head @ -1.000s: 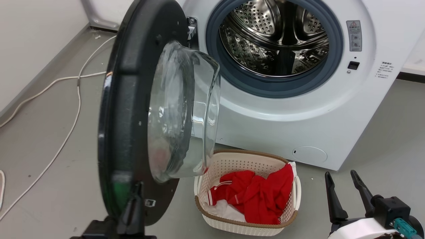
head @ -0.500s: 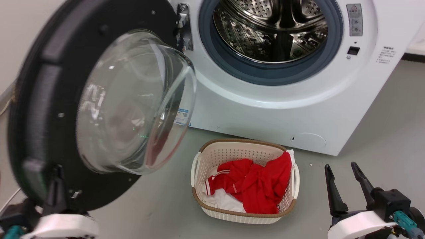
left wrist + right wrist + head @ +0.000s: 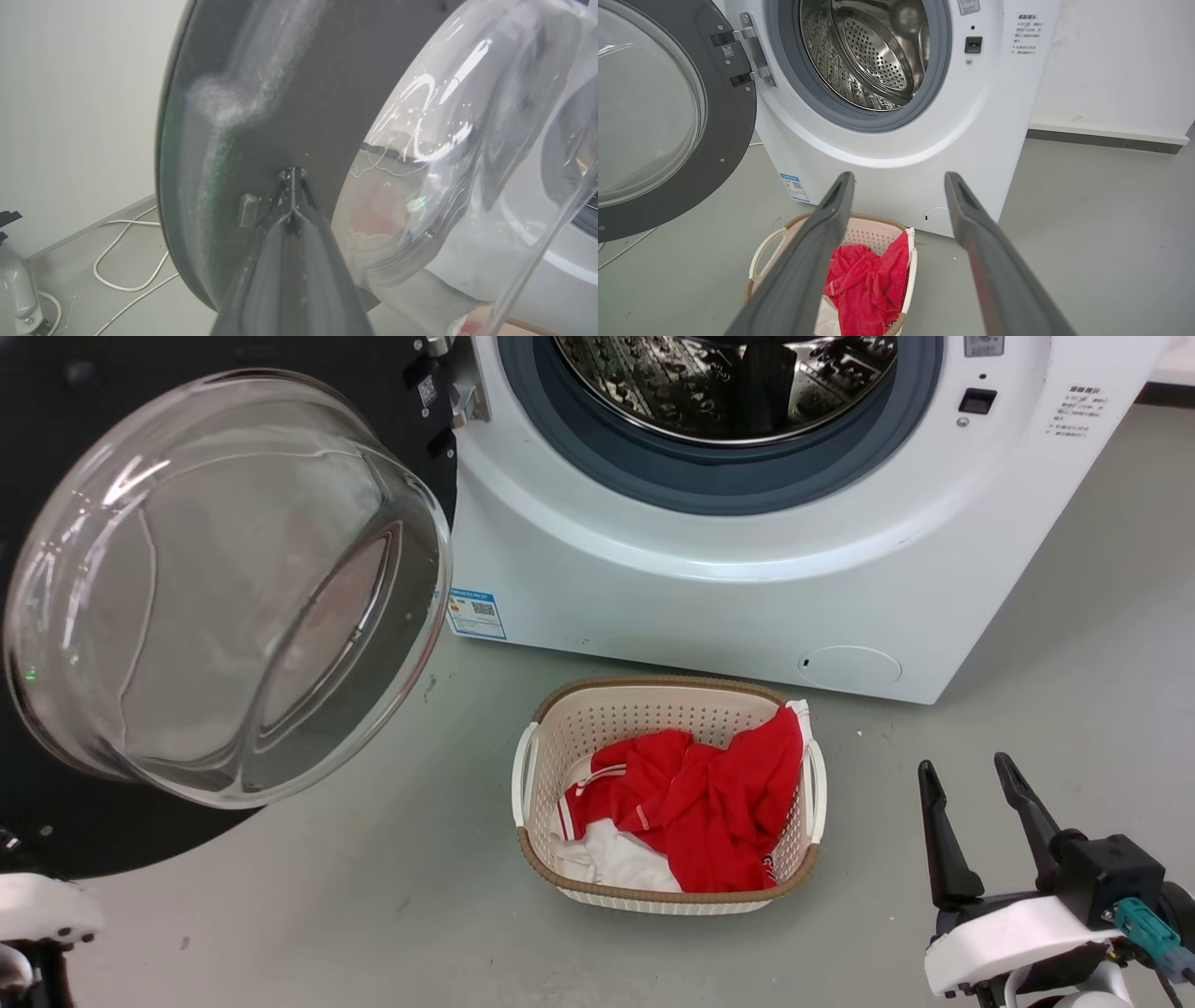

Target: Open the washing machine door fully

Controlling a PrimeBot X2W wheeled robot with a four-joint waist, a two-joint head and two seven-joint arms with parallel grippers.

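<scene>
We see door [image 3: 224, 588] swung wide open, left of washer [image 3: 700, 588]. Our left gripper [image 3: 292, 196] clenched, tips touching door's dark inner face. Our right gripper [image 3: 963, 763] spread, empty, low right near laundry basket [image 3: 667, 901].

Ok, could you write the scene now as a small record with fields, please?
door: washing machine door swung wide open to the robot's left
left gripper: fingers shut together, tips against the door's inner face
right gripper: open, empty, apart from the door
drum: steel, no laundry seen inside
basket: laundry basket on floor before the washing machine, red garment and white cloth inside
</scene>
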